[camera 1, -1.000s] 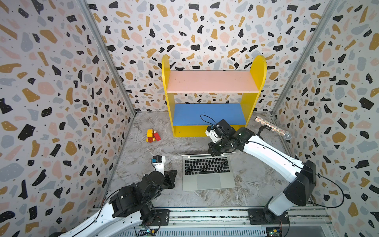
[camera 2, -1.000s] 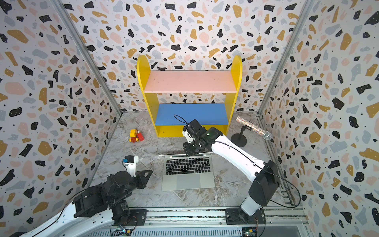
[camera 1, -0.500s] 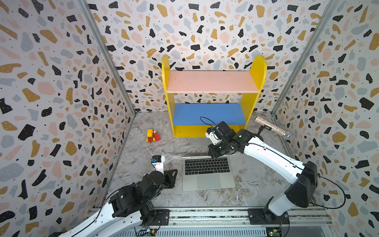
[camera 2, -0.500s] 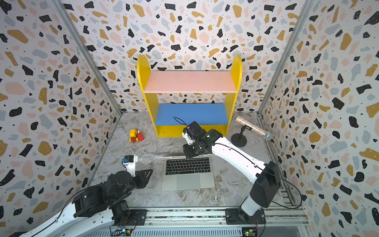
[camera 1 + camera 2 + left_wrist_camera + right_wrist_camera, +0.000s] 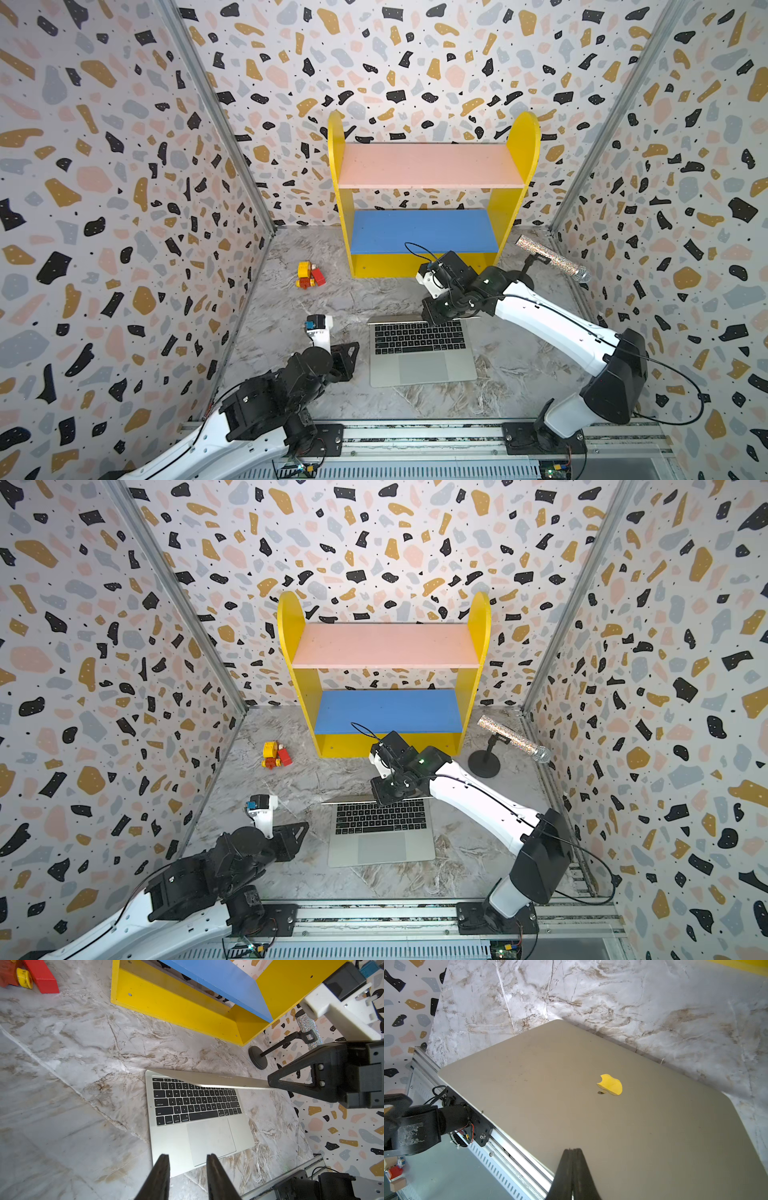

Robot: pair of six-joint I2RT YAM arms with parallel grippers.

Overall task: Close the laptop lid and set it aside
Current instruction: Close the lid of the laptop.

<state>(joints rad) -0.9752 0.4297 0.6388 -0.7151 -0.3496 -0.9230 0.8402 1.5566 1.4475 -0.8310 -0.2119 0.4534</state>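
Note:
The silver-grey laptop lies open on the marble floor, keyboard and trackpad showing. The laptop lid leans forward over the back key rows and shows as a thin edge in both top views. My right gripper is shut, and its tips rest against the lid's outer face below the apple logo. My left gripper hovers open beside the laptop's front left corner. Nothing is between its fingers.
A yellow shelf with pink and blue boards stands behind the laptop. A yellow and red toy lies at the back left. A glitter microphone on a black stand is at the back right. A metal rail runs along the front.
The left gripper's jaws have opened from shut. The right gripper has moved forward and down, and the lid has tipped further over the keyboard.

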